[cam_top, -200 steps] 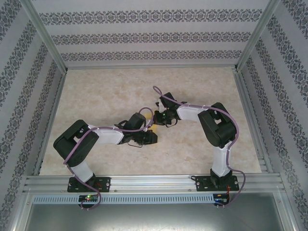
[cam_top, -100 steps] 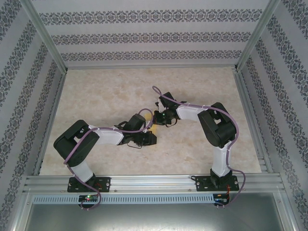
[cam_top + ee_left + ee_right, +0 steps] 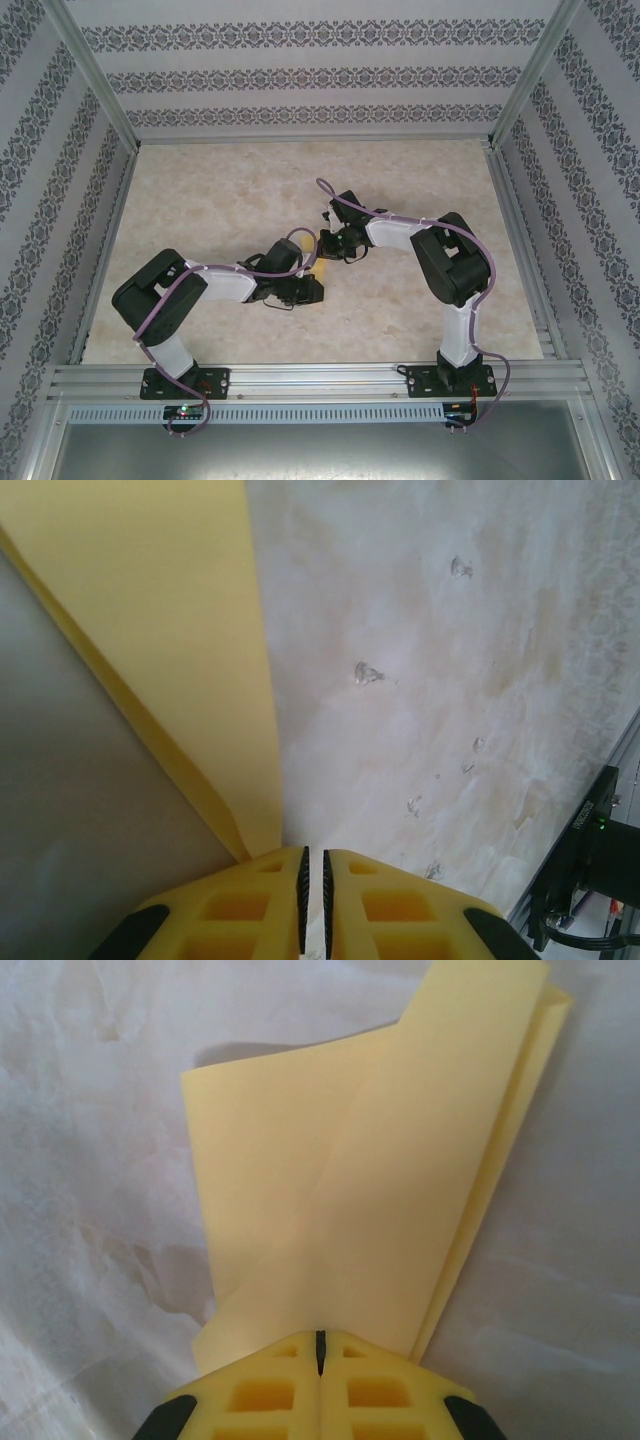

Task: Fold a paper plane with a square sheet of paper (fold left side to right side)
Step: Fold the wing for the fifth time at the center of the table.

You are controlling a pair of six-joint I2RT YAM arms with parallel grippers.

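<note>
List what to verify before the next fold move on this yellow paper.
1. Right tool shut on the sheet of paper: ok.
2. Left tool gripping the sheet: cannot tell; the paper's tip ends beside its nearly closed jaws.
3. Sheet already folded into layers: ok; stacked edges show along its right side in the right wrist view.
4. Layer edges lined up: not ok; the layers fan apart.
5. Left arm and right arm apart: cannot tell; their wrists sit close together in the top view.
</note>
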